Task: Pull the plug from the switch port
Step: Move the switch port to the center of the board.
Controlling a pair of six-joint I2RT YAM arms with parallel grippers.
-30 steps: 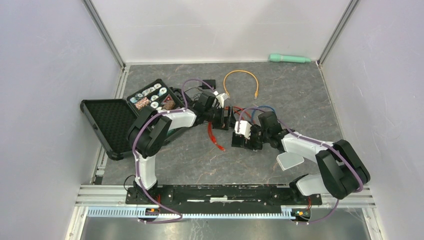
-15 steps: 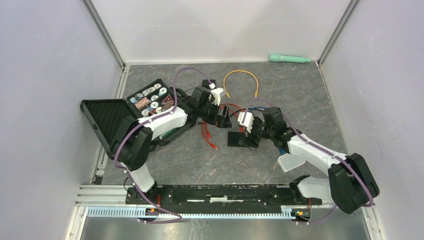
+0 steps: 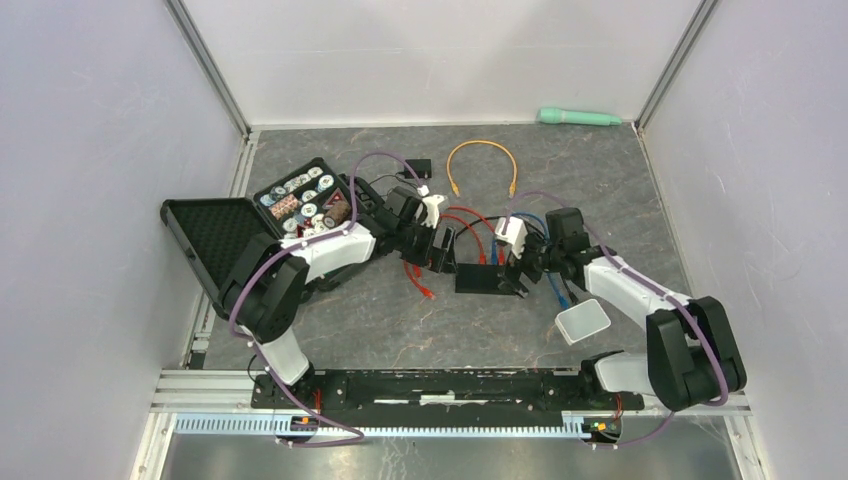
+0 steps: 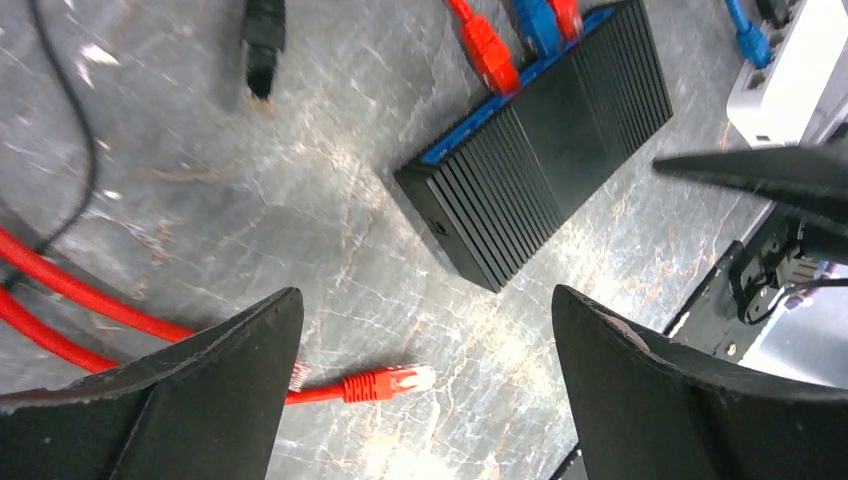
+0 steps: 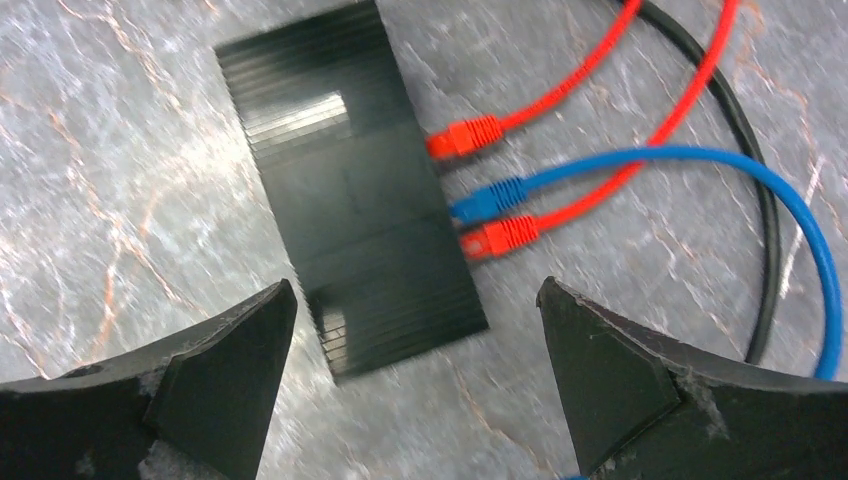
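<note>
Switch (image 5: 350, 190): one
Plugged in: two red plugs (image 5: 462, 136), one blue plug (image 5: 487, 200)
Loose red plugs (image 4: 385, 382): two
My left gripper (image 4: 425, 295), right gripper (image 5: 415, 285): both spread, empty

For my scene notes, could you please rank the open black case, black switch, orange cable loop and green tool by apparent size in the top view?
1. open black case
2. orange cable loop
3. black switch, green tool: too alike to rank
</note>
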